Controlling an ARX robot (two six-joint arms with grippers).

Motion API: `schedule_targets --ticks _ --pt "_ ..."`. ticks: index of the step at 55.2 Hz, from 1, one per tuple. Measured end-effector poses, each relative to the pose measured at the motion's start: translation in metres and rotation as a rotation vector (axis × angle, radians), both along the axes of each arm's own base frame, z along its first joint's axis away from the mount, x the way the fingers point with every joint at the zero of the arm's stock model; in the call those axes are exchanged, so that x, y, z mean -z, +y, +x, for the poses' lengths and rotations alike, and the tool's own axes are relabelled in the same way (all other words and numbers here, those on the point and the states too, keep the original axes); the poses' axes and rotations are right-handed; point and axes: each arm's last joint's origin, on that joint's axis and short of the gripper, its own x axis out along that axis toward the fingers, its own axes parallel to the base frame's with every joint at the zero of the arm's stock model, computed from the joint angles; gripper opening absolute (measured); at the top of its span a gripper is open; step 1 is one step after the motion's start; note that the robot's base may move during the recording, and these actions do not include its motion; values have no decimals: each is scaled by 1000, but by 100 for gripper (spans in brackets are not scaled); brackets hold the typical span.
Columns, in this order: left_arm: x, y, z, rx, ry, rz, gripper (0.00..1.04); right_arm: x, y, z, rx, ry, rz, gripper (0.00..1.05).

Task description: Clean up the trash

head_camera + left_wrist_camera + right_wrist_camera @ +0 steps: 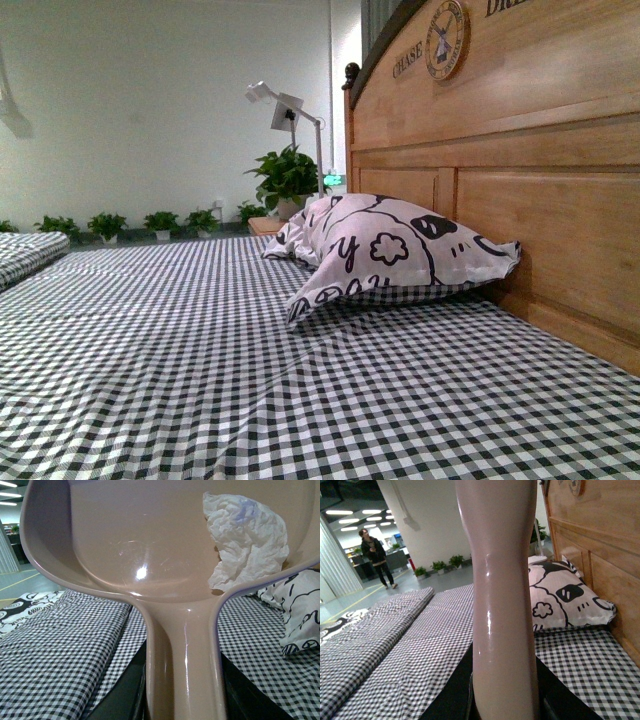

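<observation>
The trash [247,537], a crumpled wad of white tissue, lies inside the beige dustpan [135,545], against its rim. My left gripper [182,700] is shut on the dustpan's handle, holding the pan above the checked bed. In the right wrist view a glossy beige brush handle [502,595] rises upright, and my right gripper [502,705] is shut on its lower end. The brush's bristles are out of view. Neither arm shows in the front view.
A black-and-white checked sheet [200,380] covers the bed. A white pillow with black cartoon print [385,250] leans at the wooden headboard [520,170]. Potted plants [285,175] and a lamp stand beyond. A person [375,555] stands far off.
</observation>
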Motion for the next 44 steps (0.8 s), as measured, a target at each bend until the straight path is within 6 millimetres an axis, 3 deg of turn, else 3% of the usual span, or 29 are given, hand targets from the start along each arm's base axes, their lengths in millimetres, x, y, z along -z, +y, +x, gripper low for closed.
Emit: schedule_targets --ticks 44 --pt "0 0 0 0 0 0 26 0 0 0 0 0 0 19"
